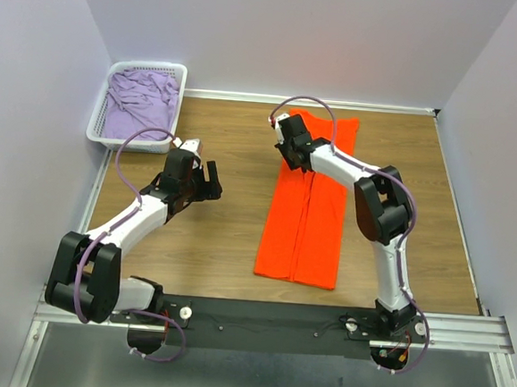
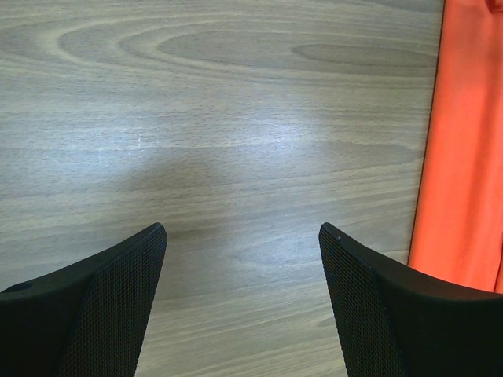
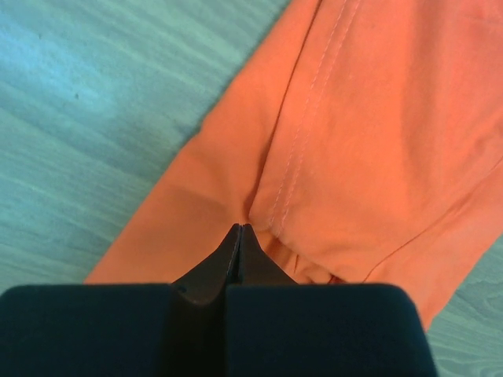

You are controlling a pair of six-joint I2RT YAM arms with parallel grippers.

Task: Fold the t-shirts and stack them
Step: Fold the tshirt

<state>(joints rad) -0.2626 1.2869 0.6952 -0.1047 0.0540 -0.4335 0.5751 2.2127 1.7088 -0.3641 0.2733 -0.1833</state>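
Take the orange t-shirt (image 1: 314, 225) as your reference for all positions. It lies flat on the desk (image 1: 219, 244), right of centre. It is folded into a long, narrow strip running from the far side toward the arm bases.

1. Far left of the orange t-shirt, in the far corner of the desk, locate the white lattice basket (image 1: 152, 66). The lilac t-shirt (image 1: 142, 104) lies crumpled inside it and is not folded.

2. Left of the orange t-shirt, well apart from it, locate the left end effector (image 1: 208, 179). In the left wrist view, the left end effector (image 2: 244, 232) has its two fingers spread wide with nothing between them. Bare desk (image 2: 236, 118) shows under the gap. The long edge of the orange t-shirt (image 2: 464, 157) runs down the right border of that view, clear of both fingers.

3. At the far left part of the orange t-shirt, locate the right end effector (image 1: 290, 157), which sits directly over the cloth. In the right wrist view, the right end effector (image 3: 241, 228) has its fingers pressed together with no gap. The tips meet on the orange t-shirt (image 3: 377, 118) where the cloth puckers beside a stitched seam, near the shirt's left edge. No fabric is pinched between them.
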